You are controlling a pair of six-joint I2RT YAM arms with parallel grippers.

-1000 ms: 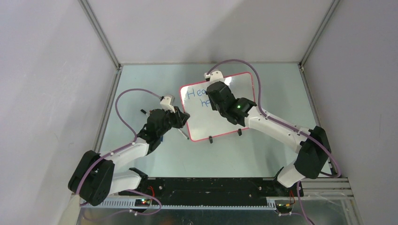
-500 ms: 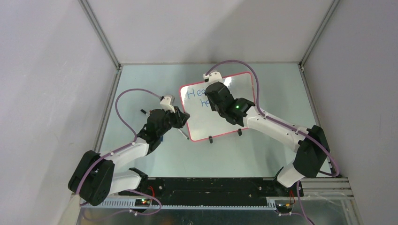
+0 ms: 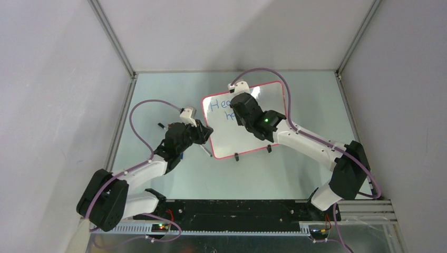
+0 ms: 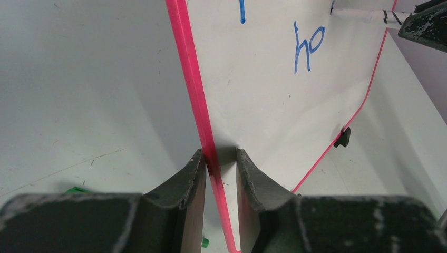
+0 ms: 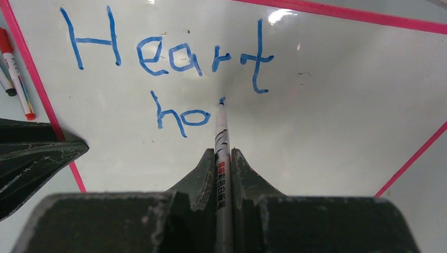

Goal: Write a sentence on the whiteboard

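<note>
At near left of the glossy pale-green bench (image 3: 211, 176), the left gripper (image 4: 217, 155) is clamped on the left edge of the small rectangular glossy white whiteboard (image 3: 226, 139). One finger sits on each side of its thin red rounded frame (image 4: 188, 68). The whiteboard sits mid-bench, turned a little askew. Two small black feet (image 3: 236, 156) are on its near edge.

Farther in, over the board, the right gripper (image 5: 224, 153) is closed tight on a thin white-barrelled marker (image 5: 221, 129). The barrel runs straight out between the fingers, and the blue tip looks to be on the board surface.

The blue handwritten sentence (image 5: 168, 55) is in the board's far-left part. Its first line reads "Heart". The second line, below it, reads "ho" (image 5: 179, 116), with the marker tip just right of the "o".

Just outside the left frame, a loose white marker with red ends (image 5: 16, 71) lies on the bench. A darker pen lies beside it, too cropped to identify.
</note>
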